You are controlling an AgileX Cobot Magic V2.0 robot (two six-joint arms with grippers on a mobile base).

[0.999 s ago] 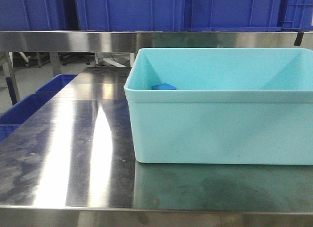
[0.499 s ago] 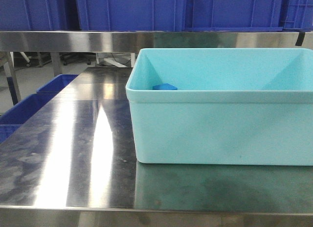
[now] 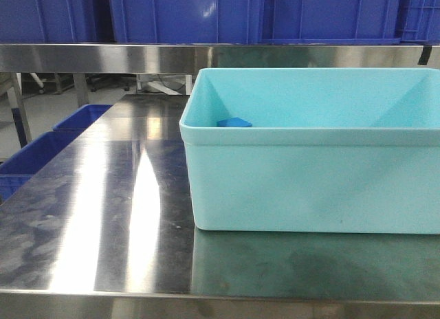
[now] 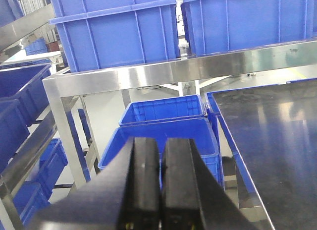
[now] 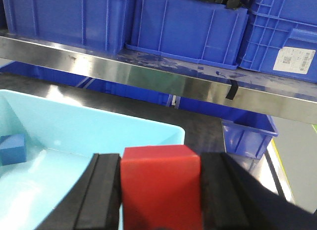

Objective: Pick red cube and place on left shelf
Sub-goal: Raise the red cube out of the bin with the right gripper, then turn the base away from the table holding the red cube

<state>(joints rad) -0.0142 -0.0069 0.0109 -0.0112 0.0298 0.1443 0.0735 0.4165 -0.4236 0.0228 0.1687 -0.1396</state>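
So: cube gripped right, shelf at 9 o'clock

Right pincer (image 5: 161,190) pinches the red cube (image 5: 161,170), over a corner of the turquoise bin (image 5: 99,126). Left pincer (image 4: 161,190) pressed together, empty. I judge the left shelf (image 4: 29,150) lies toward 9 o'clock, past the left arm: a crosswise carry.

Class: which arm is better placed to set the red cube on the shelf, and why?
The right arm, most likely. The right gripper holds the red cube between its jaws, with the steel shelf ahead of it. The left gripper is shut on nothing.
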